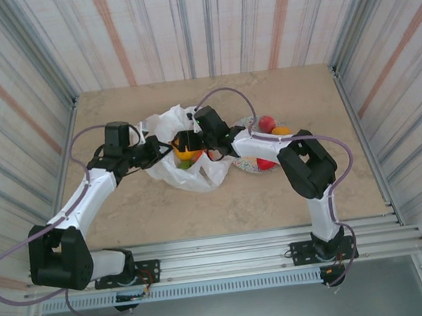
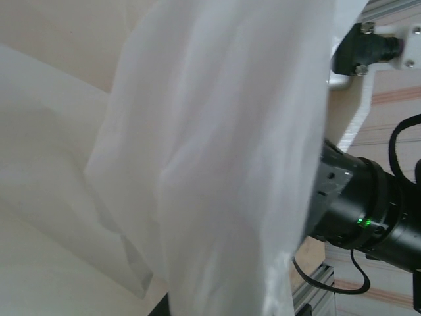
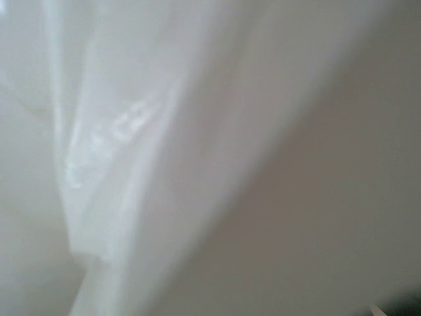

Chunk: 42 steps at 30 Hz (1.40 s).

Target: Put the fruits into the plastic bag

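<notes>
Thin white translucent plastic bag (image 1: 198, 176) at centre of beige table (image 1: 126, 212). Left gripper (image 1: 155, 150) at bag's left rim, fingers pressed together on film. Right gripper (image 1: 186, 141) over bag mouth; fingers spread wide. Small round fruits (image 1: 187, 161), yellow, green and red, inside bag. More red and orange ones on round patterned plate (image 1: 247, 166) just right of bag.

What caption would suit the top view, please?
White bag holding fruits, with more fruits on the plate to its right.

White translucent bag (image 1: 190, 177); red, orange, perhaps green fruits (image 1: 268, 124).
</notes>
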Tool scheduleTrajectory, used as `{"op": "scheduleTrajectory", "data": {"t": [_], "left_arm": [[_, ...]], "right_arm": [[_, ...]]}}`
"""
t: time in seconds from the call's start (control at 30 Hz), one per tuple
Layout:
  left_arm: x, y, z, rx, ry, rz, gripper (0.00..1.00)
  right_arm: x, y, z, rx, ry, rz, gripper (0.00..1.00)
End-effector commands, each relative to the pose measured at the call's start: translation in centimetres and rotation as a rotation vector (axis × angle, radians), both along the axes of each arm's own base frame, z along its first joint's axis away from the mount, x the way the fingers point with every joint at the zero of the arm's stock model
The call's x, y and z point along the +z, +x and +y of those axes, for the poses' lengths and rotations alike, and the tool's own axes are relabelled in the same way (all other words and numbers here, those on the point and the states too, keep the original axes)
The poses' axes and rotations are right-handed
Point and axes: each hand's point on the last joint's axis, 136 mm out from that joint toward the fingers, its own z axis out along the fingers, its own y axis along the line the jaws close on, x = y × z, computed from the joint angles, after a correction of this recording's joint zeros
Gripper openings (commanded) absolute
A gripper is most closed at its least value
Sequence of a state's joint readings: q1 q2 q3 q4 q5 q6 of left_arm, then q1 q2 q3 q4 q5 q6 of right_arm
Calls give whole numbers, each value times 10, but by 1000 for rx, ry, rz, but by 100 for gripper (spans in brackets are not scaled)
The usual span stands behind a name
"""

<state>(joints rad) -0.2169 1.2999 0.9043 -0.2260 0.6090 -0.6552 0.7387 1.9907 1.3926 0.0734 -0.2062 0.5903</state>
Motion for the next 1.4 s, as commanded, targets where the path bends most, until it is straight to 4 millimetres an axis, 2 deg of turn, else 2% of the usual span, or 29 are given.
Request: {"op": "scheduleTrajectory", "data": {"t": [0.0,0.23,0.5,0.77,0.87,0.97,1.03,1.2,1.27,1.37], "left_arm": [[10,1,0,-7,-17,-32,0],[10,2,0,-5,-19,-30,0],[9,2,0,-6,-18,-26,0],[7,3,2,-1,-14,-21,0],[6,3,2,0,-12,-16,0],[6,4,2,2,-11,-18,0],[5,4,2,3,-10,-17,0],[3,4,3,4,-8,-11,0],[3,4,3,5,-8,-13,0],[3,5,2,5,-10,-13,0]], "right_arm": [[21,-18,-1,75,26,-8,89],[25,-30,-16,99,-27,-27,90],[45,-50,-47,150,-123,-85,90],[70,-87,-110,123,-161,-133,90],[77,-85,-143,17,-136,-135,88],[58,-68,-182,-144,-120,-40,79],[41,-56,-195,-197,-128,26,74],[8,-32,-190,-207,-173,107,70],[-12,-24,-191,-219,-207,142,68],[-31,-16,-180,-194,-173,194,64]]}}
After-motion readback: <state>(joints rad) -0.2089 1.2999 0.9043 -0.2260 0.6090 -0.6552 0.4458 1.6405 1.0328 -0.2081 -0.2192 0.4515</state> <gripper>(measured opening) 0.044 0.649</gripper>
